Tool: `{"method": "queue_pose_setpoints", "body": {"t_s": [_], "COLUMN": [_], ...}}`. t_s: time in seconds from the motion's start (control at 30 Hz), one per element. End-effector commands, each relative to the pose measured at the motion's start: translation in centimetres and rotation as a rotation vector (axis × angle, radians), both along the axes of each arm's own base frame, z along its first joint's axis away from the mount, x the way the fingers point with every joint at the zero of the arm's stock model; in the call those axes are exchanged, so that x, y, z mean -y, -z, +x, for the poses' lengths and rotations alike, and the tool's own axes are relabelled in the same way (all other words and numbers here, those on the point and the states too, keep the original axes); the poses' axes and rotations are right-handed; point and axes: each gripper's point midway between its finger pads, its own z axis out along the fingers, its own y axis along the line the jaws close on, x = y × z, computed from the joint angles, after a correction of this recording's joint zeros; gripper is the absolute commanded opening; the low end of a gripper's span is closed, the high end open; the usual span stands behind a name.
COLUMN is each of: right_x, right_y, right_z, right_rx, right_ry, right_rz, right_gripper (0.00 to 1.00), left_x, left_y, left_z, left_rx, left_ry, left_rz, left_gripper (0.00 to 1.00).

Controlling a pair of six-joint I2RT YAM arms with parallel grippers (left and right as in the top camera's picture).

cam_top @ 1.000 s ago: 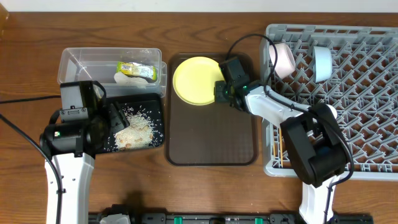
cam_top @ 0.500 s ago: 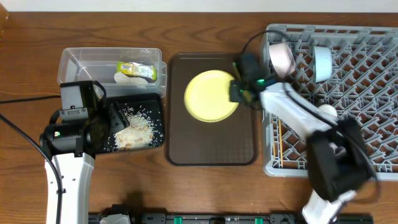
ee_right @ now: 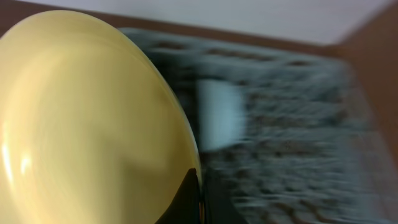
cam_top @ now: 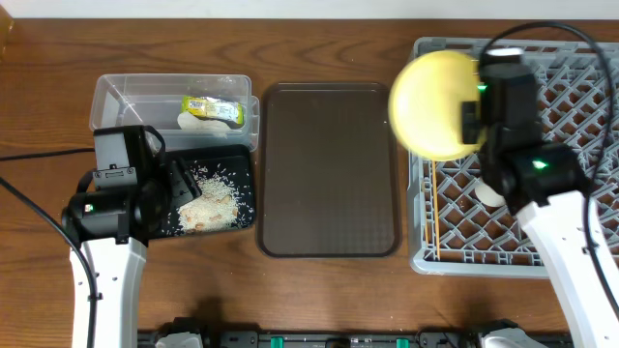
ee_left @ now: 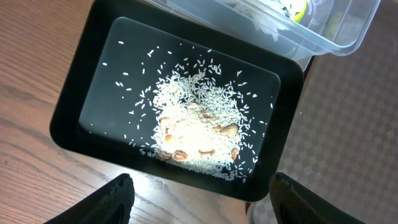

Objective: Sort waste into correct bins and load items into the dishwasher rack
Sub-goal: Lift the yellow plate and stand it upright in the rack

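Plate [cam_top: 432, 92], rim clamped tight between right fingers [ee_right: 186, 205], tilted above rack [cam_top: 580, 256] edge.

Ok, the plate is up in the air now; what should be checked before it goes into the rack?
1. Grip on yellow plate: ok; right gripper pinches its rim.
2. Plate above dishwasher rack: ok; it hangs over the rack's left edge.
3. Free slot under the plate: cannot tell; overhead the plate hides the pegs, and the right wrist view is blurred.
4. Wooden chopsticks: ok; lying in the rack, apart from the plate.
5. Left gripper: ok; open over the black tray of rice, far from the rack.
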Motion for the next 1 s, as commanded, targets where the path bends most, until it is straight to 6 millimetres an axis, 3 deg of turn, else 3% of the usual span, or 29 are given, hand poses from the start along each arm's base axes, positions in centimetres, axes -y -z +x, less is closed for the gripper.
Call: {"method": "queue_pose_setpoints", "body": {"t_s": [0.0,0.1,0.37,0.63,0.67,0.73,0.8,0.97], "right_x": [5.6,6.7,6.8,4.4,3.8,2.6,1.8,0.7], "right_y": [-2.4,-1.8,3.0,7.4,7.8,8.4,8.6,8.2], "right_z": [-1.6,-2.6,-3.1,-1.7,-1.6,-1.5,-1.5,-2.2], "right_rx": [-0.041,-0.130,-0.290,-0.302,-0.292,-0.276,-0.261,-0.227], "right_ry": [0.131,0.130,0.136,0.182,0.180,0.174,0.171,0.202], "right_rz": [-0.297,-0.388,-0.386,-0.246,-0.188,-0.083,0.009,0.258], "right_gripper": [0.01,0.01,0.01,0.02,0.08,0.30,0.41,0.55], "left_x": [-0.2,-0.2,-0.2,-0.2,-0.2,0.3,0.7,2.7], "left_y": [-0.2,-0.2,-0.2,-0.2,-0.2,-0.3,-0.6,-1.3], "left_z": [0.0,0.0,0.0,0.1,0.1,0.4,0.9,2.1], "left_rx": [0.003,0.003,0.003,0.003,0.003,0.019,0.042,0.098], "left_ry": [-0.012,-0.012,-0.012,-0.012,-0.011,0.002,0.017,0.140], "left_rz": [-0.001,-0.001,-0.001,-0.001,-0.002,-0.024,-0.045,-0.060], "left_gripper": [0.72,0.72,0.72,0.73,0.73,0.79,0.80,0.80]}}
